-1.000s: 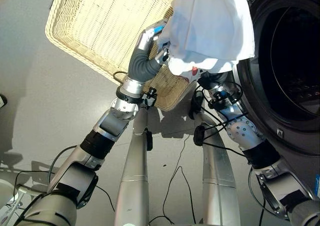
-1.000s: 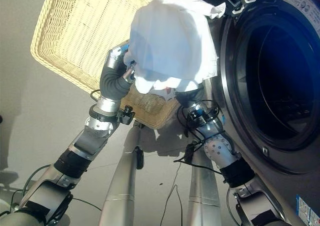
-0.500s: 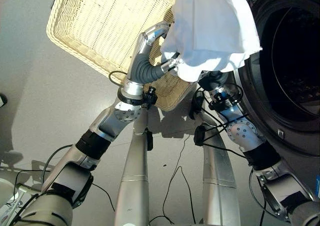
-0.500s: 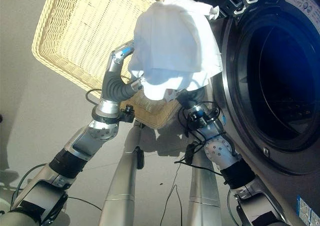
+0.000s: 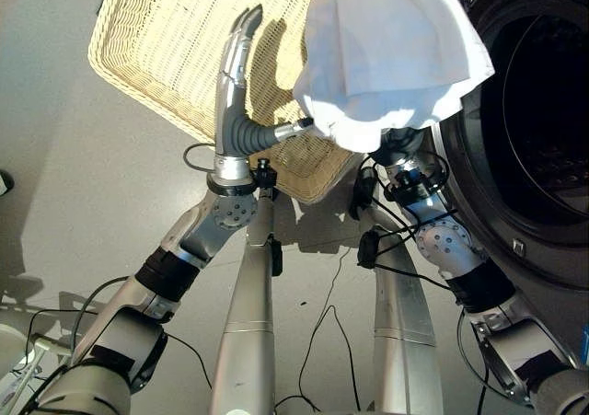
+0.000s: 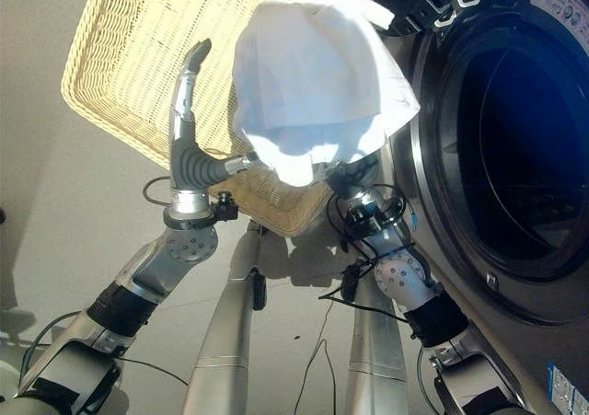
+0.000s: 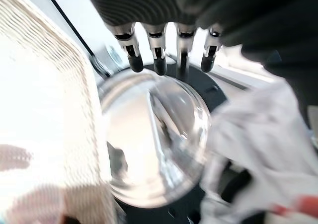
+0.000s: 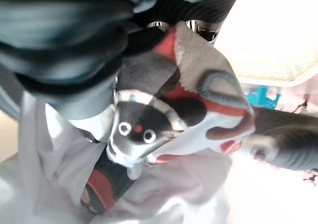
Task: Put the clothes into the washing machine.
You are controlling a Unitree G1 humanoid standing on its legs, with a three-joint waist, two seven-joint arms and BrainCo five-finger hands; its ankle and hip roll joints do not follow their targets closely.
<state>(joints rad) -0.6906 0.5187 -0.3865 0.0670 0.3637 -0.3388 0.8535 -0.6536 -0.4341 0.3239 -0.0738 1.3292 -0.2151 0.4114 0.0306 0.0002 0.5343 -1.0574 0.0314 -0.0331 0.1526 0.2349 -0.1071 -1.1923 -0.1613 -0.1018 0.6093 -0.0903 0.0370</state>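
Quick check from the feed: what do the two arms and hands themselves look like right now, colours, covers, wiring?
Both arms are silver-grey metal segments with black bands. The left hand has silver fingers with dark tips above a dark ribbed wrist cover. The right hand shows the same dark ribbed cover; black cables loop round that arm's wrist.

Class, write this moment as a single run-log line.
left robot hand: open, over basket | right robot hand: gripping white garment | washing machine: door open, garment outside drum

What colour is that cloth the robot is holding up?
The cloth is white, clearest in the left eye view; its underside shows a red-and-black print.
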